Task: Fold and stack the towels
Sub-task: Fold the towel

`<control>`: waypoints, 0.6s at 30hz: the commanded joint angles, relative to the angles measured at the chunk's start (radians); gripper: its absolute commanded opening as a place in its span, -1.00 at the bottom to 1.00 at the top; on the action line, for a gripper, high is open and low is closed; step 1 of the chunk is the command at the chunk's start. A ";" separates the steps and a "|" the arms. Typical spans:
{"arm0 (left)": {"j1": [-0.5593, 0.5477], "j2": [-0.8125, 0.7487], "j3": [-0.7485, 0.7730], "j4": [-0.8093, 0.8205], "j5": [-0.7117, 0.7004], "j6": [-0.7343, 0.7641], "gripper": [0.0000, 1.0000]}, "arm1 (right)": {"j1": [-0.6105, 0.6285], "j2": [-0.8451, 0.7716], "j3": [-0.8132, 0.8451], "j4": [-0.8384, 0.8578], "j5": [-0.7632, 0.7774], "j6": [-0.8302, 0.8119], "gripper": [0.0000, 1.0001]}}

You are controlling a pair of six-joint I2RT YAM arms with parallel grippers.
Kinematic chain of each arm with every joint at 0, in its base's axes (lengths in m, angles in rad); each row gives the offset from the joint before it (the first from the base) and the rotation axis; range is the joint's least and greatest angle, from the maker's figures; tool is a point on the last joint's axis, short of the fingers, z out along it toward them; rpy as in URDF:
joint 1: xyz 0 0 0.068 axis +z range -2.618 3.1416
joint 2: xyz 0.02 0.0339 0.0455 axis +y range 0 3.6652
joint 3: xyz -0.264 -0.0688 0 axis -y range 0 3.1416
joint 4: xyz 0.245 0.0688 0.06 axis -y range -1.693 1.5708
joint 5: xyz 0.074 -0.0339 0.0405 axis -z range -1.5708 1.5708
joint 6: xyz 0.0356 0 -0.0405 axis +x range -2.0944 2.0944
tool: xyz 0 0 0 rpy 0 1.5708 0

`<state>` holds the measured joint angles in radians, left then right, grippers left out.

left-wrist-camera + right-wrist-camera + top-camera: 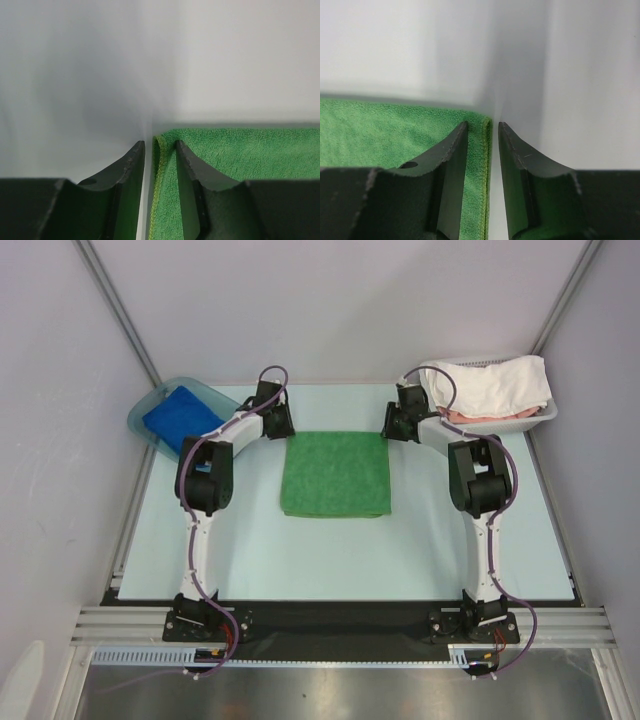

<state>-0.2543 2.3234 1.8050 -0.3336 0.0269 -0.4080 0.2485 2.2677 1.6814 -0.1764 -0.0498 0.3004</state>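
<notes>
The green towel (pixel 335 475) lies folded into a flat square on the table's middle. My left gripper (pixel 279 422) is at its far left corner, and my right gripper (pixel 393 426) is at its far right corner. In the left wrist view the jaws (pixel 160 146) stand a little apart astride the towel's left hem (pixel 161 170), with a slit of table showing. In the right wrist view the jaws (pixel 483 125) stand a little apart astride the right hem (pixel 480 150). The royal blue towel (pixel 180 418) lies in a clear bin. The dark purple towel is out of view.
The clear bin (pixel 146 410) stands at the far left. A white basket (pixel 538 416) at the far right holds a white cloth (pixel 490 383) and a pinkish item (pixel 470 415). Grey walls close in the back and sides.
</notes>
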 commanded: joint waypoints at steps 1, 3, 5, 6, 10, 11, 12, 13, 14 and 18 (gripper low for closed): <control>0.003 0.042 0.028 -0.054 0.030 0.021 -0.27 | 0.009 0.024 0.024 -0.012 0.013 -0.024 -0.27; 0.001 0.047 0.031 -0.054 0.036 0.020 -0.30 | 0.012 0.029 0.031 -0.017 0.016 -0.024 -0.27; 0.000 0.051 0.033 -0.056 0.038 0.018 -0.34 | 0.015 0.030 0.035 -0.023 0.022 -0.027 -0.28; -0.002 0.054 0.033 -0.056 0.039 0.020 -0.35 | 0.017 0.032 0.037 -0.025 0.025 -0.029 -0.28; -0.003 0.060 0.028 -0.056 0.042 0.018 -0.41 | 0.021 0.036 0.037 -0.028 0.031 -0.030 -0.28; -0.003 0.060 0.031 -0.055 0.045 0.017 -0.43 | 0.023 0.039 0.043 -0.031 0.031 -0.032 -0.28; -0.003 0.062 0.031 -0.054 0.042 0.017 -0.47 | 0.023 0.041 0.043 -0.032 0.031 -0.032 -0.28; -0.003 0.060 0.033 -0.051 0.044 0.015 -0.52 | 0.021 0.041 0.046 -0.032 0.031 -0.033 -0.30; -0.003 0.060 0.036 -0.050 0.042 0.015 -0.61 | 0.021 0.041 0.046 -0.034 0.033 -0.032 -0.31; -0.003 0.048 0.030 -0.024 0.044 0.012 -0.71 | 0.020 0.038 0.052 -0.032 0.036 -0.037 -0.41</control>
<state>-0.2539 2.3398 1.8240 -0.3367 0.0483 -0.4084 0.2646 2.2814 1.7004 -0.1768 -0.0299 0.2817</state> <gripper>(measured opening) 0.156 0.317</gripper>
